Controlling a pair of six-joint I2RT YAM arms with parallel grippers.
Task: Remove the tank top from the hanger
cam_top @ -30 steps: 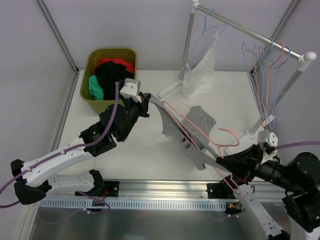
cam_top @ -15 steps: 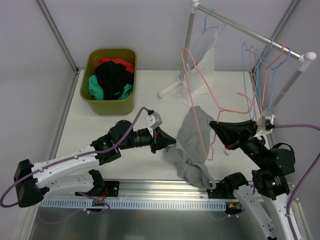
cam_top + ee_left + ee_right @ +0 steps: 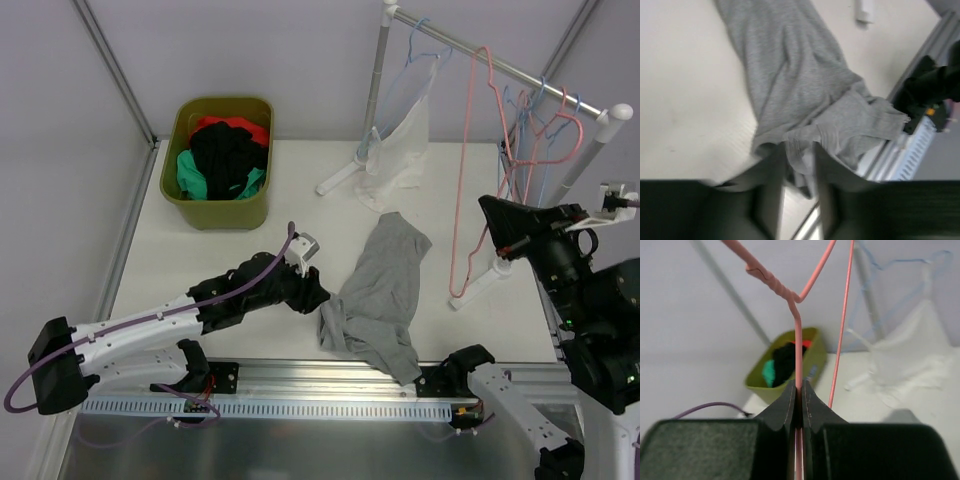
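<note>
The grey tank top (image 3: 382, 285) lies crumpled on the table, free of the hanger. My left gripper (image 3: 318, 297) sits at its near left edge. In the left wrist view the tank top (image 3: 790, 90) spreads ahead of the left gripper (image 3: 799, 165), whose jaws stand slightly apart with a loose fold of hem between them. The bare pink hanger (image 3: 464, 190) hangs in the air at the right, clear of the cloth. My right gripper (image 3: 492, 228) is shut on its wire. In the right wrist view the right gripper (image 3: 797, 386) pinches the hanger (image 3: 798, 340) just below its twisted neck.
A green bin (image 3: 258, 205) of dark, red and teal clothes stands at the back left. The clothes rack (image 3: 500, 65) crosses the back right with several blue and pink hangers and a white garment (image 3: 405, 140). Its white foot (image 3: 480, 285) rests beside the tank top.
The right arm lifted the hanger up and right, out of the tank top. The tank top dropped flat on the table. The left gripper's jaws parted slightly.
</note>
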